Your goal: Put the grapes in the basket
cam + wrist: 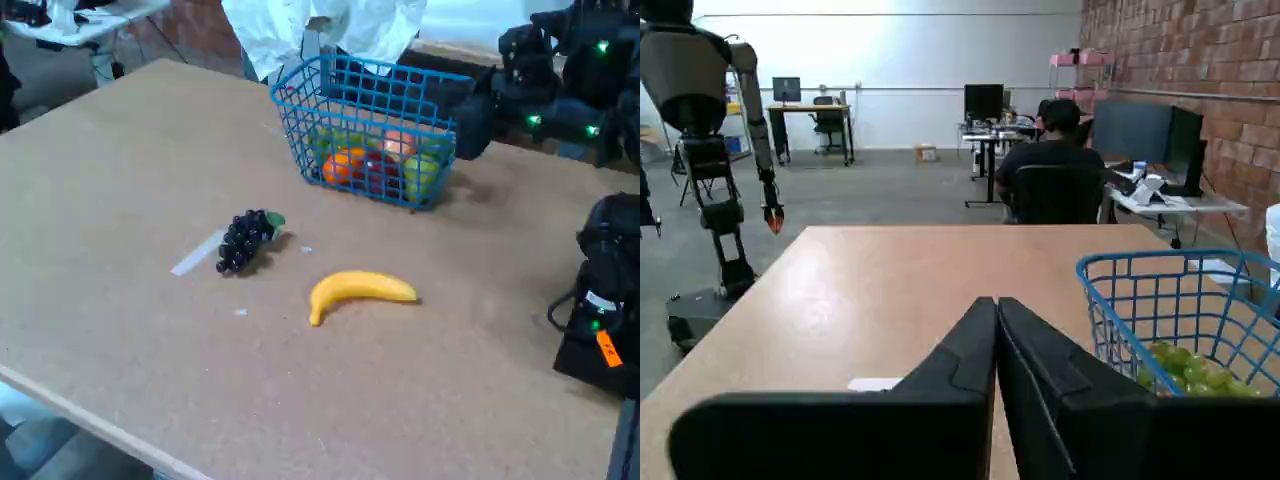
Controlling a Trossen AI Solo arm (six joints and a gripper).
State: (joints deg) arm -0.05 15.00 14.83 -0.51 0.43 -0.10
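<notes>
Wrist view shows me my gripper (997,305) pressed together, empty, basket (1180,320) at three o'clock; grapes (245,240) lie at the banana's (358,290) ten o'clock.

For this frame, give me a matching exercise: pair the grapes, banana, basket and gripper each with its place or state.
Things:
1. grapes
2. banana
3. basket
4. gripper

Place or state:
A. fingers pressed together, holding nothing, in the wrist view
B. lying on the table beside a white strip
C. holds colourful toy fruit
D. yellow, lying on the table nearest the front edge in the fixed view

Pairs: 1-B, 2-D, 3-C, 4-A
</notes>
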